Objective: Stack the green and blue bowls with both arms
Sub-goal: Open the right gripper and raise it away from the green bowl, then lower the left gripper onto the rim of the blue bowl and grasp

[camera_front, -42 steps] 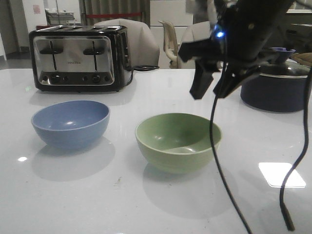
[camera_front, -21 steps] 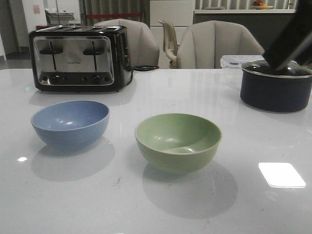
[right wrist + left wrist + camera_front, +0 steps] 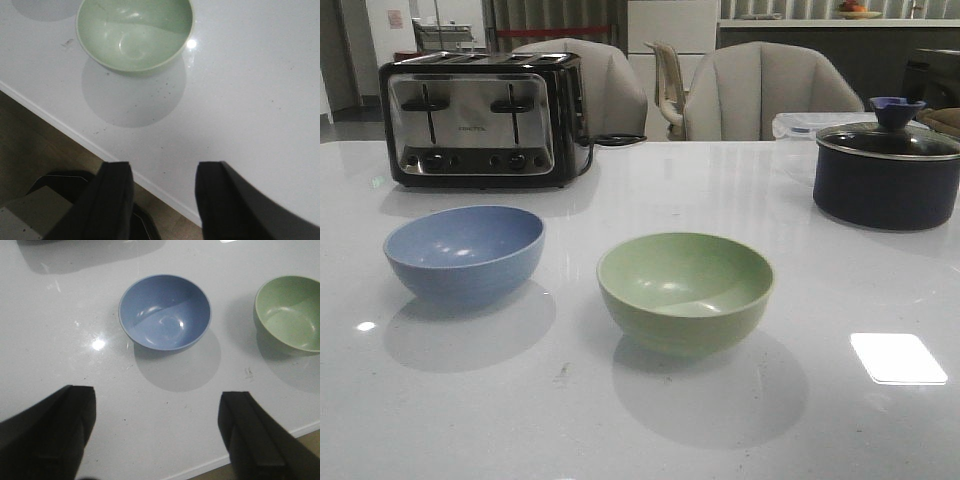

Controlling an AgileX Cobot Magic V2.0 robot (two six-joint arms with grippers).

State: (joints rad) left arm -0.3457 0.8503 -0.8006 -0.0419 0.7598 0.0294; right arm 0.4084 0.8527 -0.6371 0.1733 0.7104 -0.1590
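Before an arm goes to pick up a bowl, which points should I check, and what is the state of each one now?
1. Blue bowl upright and empty: ok.
2. Green bowl upright and empty: ok.
3. Bowls apart, not touching: ok.
4. Left gripper open, nothing between its fingers: ok.
5. Right gripper open and empty: ok, though it sits back over the table edge.
6. Pot and toaster away from the bowls: ok.

My white table (image 3: pixel 840 300) carries a blue bowl (image 3: pixel 464 252) toward its left edge and a green bowl (image 3: pixel 685 290) mid-table, apart. A toaster (image 3: pixel 480 118) sits at the far-left corner, a dark lidded pot (image 3: pixel 886 175) far right.
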